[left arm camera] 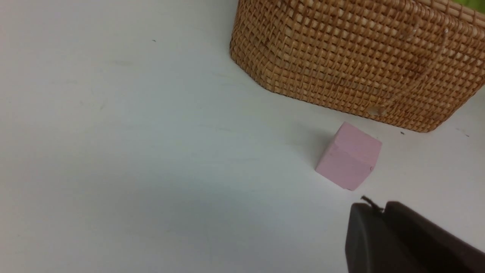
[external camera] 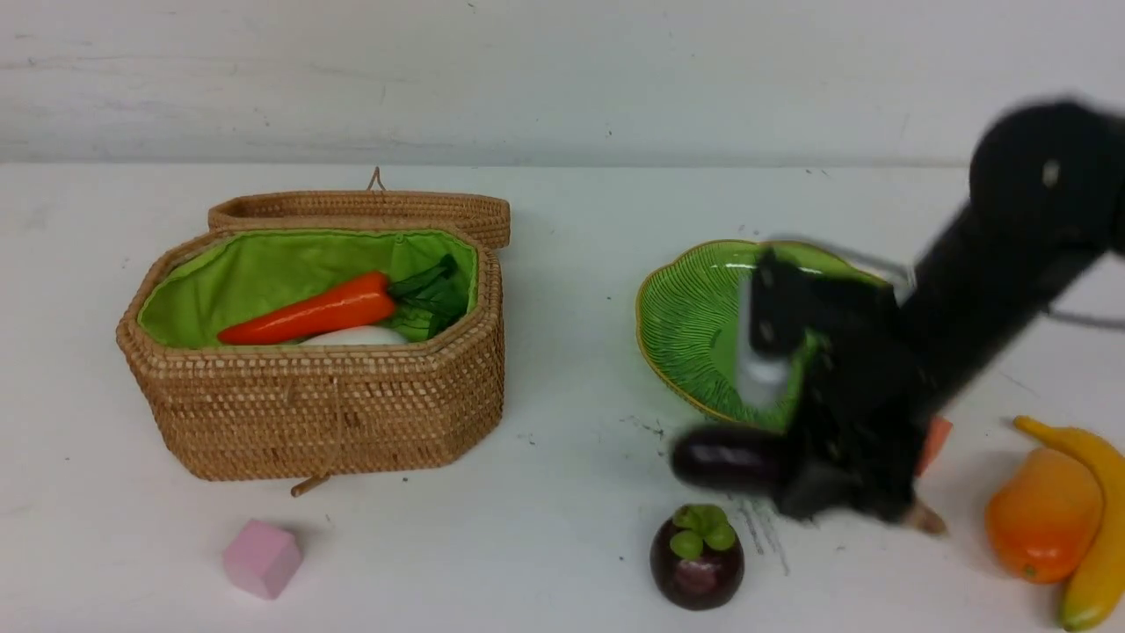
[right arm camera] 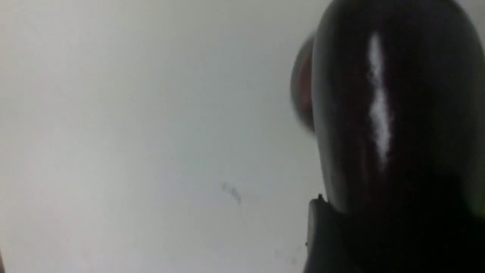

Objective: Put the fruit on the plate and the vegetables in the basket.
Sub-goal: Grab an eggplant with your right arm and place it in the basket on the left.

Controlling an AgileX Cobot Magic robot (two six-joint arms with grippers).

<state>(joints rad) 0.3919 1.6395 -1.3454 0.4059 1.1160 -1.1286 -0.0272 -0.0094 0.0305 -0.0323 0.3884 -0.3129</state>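
**Eggplant between the jaws**

Our right gripper [external camera: 822, 483] straddles one end of the eggplant [external camera: 725, 459], jaws partly spread; it grips the eggplant. The eggplant is held up off the table between the plate [external camera: 681, 330] and the mangosteen [external camera: 697, 556]. We judge it glossy, slippery and light, best held nearer mid-body.

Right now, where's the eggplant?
Front view, right side: the eggplant is held up off the table between the plate and the mangosteen, one end hidden by the right tool.
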